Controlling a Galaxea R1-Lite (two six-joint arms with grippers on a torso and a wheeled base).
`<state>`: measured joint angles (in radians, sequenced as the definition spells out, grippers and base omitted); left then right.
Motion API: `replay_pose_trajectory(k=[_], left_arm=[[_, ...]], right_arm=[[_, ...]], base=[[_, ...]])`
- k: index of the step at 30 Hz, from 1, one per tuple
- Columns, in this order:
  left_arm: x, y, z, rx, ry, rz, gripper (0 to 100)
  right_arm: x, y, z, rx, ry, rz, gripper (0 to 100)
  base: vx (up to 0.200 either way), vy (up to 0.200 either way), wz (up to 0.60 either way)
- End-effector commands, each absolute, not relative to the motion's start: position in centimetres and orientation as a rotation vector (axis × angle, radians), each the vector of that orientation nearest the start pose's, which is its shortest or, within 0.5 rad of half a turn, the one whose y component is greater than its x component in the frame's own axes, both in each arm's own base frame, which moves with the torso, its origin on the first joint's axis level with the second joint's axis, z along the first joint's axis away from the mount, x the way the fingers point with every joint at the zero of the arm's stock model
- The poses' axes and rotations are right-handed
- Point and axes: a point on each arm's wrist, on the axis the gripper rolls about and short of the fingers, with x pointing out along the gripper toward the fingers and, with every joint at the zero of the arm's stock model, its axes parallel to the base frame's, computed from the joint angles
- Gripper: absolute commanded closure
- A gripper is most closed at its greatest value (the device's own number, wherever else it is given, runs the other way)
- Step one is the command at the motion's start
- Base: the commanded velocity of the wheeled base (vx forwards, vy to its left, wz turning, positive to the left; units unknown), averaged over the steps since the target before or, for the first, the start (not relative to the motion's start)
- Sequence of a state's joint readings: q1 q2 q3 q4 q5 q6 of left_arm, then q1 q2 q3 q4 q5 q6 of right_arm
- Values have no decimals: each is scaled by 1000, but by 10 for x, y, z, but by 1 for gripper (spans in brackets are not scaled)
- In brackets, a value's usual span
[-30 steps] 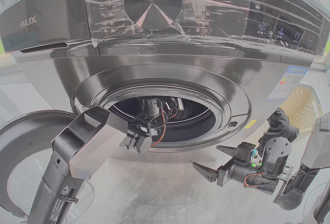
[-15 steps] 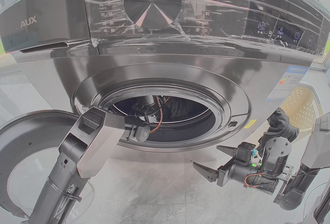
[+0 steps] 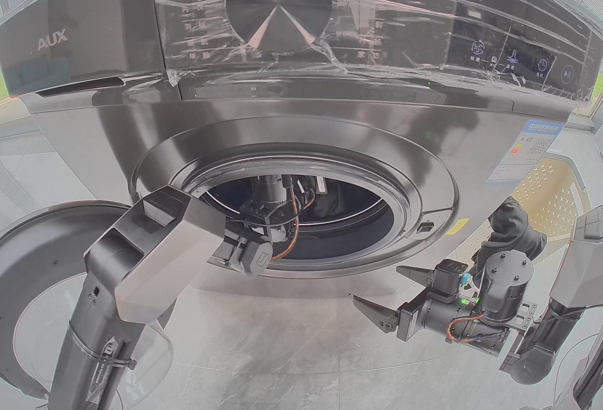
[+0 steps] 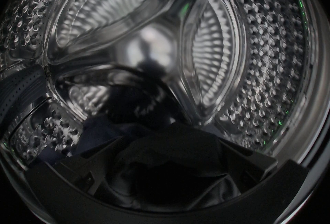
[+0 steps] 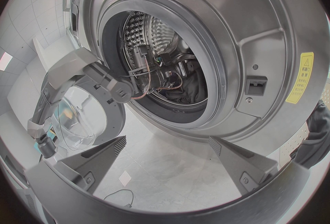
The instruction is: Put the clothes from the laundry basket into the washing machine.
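Partway there — dark clothes (image 4: 172, 180) lay low in the drum (image 4: 268, 46) of the washing machine (image 3: 377, 135), the left claw (image 4: 170, 144) spread wide either side of them, not pinching. The right claw (image 3: 377, 285) hung outside below the opening, spread and empty. One dark garment (image 3: 515, 229) draped the laundry basket (image 3: 553, 191) — that one was left to load.

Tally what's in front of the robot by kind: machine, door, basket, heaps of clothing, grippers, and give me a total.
Washing machine: 1
Open door: 1
Laundry basket: 1
Dark clothing heaps: 2, drum heap, basket heap
Grippers: 2, left gripper, right gripper
Total: 7
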<state>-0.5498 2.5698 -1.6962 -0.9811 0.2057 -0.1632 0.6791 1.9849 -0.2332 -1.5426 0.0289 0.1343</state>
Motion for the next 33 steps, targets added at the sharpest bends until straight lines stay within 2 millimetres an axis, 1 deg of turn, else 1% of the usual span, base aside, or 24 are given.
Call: replay_pose_trajectory(k=[1,2,3,4,6,9,11,12,13,17,22,24,28,29,33], left_arm=[[373,-257,107,-79,41,-413,0],[369,-255,106,-68,50,-414,0],[359,-252,104,-47,71,-427,0],[358,-252,104,-44,73,-429,0],[340,-249,101,-28,108,-462,0],[328,-248,99,-22,115,-479,0],[316,-250,95,-14,125,-500,0],[316,-250,95,-14,125,-500,0],[308,-249,92,-10,132,-512,0],[295,-249,81,-3,137,-532,0],[295,-243,78,9,99,-523,0],[300,-240,79,5,89,-511,0],[307,-244,71,6,99,-536,0],[310,-245,69,6,99,-539,0],[335,-253,47,9,106,-522,0]], right_arm=[[205,165,70,62,242,687,0],[205,165,70,62,242,685,0],[205,165,70,62,242,685,0],[205,165,70,63,241,686,0],[205,165,71,63,238,684,0],[205,164,71,64,238,683,0],[206,163,71,64,238,681,0],[206,163,71,64,238,681,0],[206,163,71,64,238,681,0],[205,163,71,64,238,681,0],[205,163,73,66,232,682,0],[206,163,73,65,230,682,0],[205,164,72,66,232,682,0],[205,164,72,66,232,682,0],[205,164,73,66,230,684,0]], base=[[0,0,0],[0,0,0],[0,0,0],[0,0,0],[0,0,0],[0,0,0],[0,0,0],[0,0,0],[0,0,0],[0,0,0],[0,0,0],[0,0,0],[0,0,0],[0,0,0],[0,0,0]])
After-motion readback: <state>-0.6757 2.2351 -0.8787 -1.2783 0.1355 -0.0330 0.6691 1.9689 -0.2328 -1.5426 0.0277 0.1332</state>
